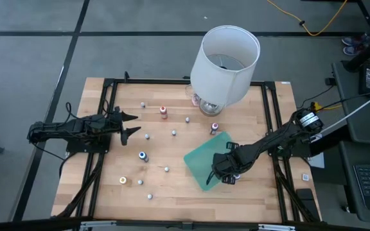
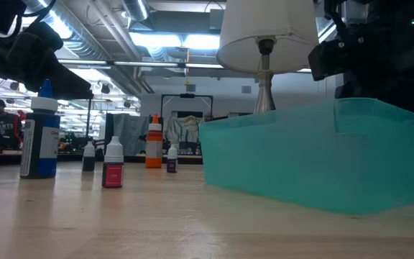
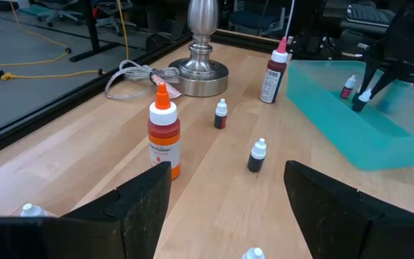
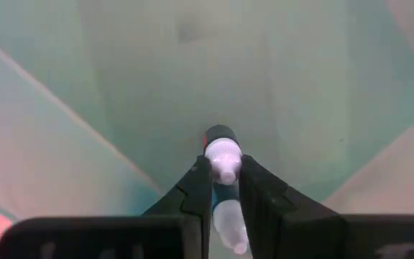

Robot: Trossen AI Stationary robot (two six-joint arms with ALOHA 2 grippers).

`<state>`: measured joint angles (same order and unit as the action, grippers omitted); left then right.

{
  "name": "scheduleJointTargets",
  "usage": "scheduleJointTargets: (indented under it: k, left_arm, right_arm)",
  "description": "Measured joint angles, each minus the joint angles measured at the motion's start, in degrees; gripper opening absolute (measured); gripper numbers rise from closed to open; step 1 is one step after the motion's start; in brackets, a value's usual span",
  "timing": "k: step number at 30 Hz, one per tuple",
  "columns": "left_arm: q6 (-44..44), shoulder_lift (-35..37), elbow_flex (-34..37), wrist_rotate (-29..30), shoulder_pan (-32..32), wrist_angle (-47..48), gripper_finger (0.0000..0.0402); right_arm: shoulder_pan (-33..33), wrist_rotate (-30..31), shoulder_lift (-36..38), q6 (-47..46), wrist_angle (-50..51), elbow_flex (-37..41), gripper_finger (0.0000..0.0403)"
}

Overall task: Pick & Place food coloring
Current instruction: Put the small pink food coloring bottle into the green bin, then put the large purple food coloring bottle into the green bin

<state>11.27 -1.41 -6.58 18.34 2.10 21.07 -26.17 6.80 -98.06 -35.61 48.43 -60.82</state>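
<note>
Several tiny food coloring bottles stand upright on the wooden table among larger ones: an orange-topped one (image 1: 164,112), a blue one (image 1: 143,156), a yellow one (image 1: 123,181) and a pink-topped one (image 1: 214,128). My right gripper (image 1: 227,172) points down into a teal translucent bin (image 1: 201,157) and is shut on a small bottle with a whitish cap (image 4: 226,154). Another small bottle (image 3: 348,86) stands inside the bin. My left gripper (image 1: 130,126) waits open at the table's left side, above the wood, with nothing between its fingers (image 3: 142,208). My right gripper pinches the small bottle between its two fingers (image 4: 201,188), which sit on the bottle's sides just behind the whitish cap (image 4: 226,167). The fingers come from above, pointing down into the bin. The bottle (image 3: 362,98) hangs tilted below them; whether it touches the bin's floor I cannot tell.
A tall lamp with a big white shade (image 1: 227,59) stands at the table's far edge, its metal base (image 3: 201,72) and cord on the wood. Small bottles dot the table's middle (image 1: 173,133). A black frame (image 1: 108,90) rims the table.
</note>
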Motion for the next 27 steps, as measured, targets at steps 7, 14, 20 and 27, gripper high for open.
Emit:
scheduleJointTargets:
  k: [7,14,20,27]
  left_arm:
    - [0.0,0.0,0.0,0.0,0.0,0.0,0.0266]
    - [0.0,0.0,0.0,0.0,0.0,0.0,0.0265]
    - [0.0,0.0,0.0,0.0,0.0,0.0,0.0266]
    - [0.0,0.0,0.0,0.0,0.0,0.0,0.0267]
  right_arm:
    - [0.0,-1.5,0.3,-0.3,0.1,0.0,0.0106]
    - [0.0,-0.6,1.5,-1.4,0.2,0.0,0.0141]
    - [0.0,-0.5,3.4,-1.4,1.7,-1.8,0.0145]
    - [0.4,5.2,5.2,1.0,3.7,-6.8,0.0145]
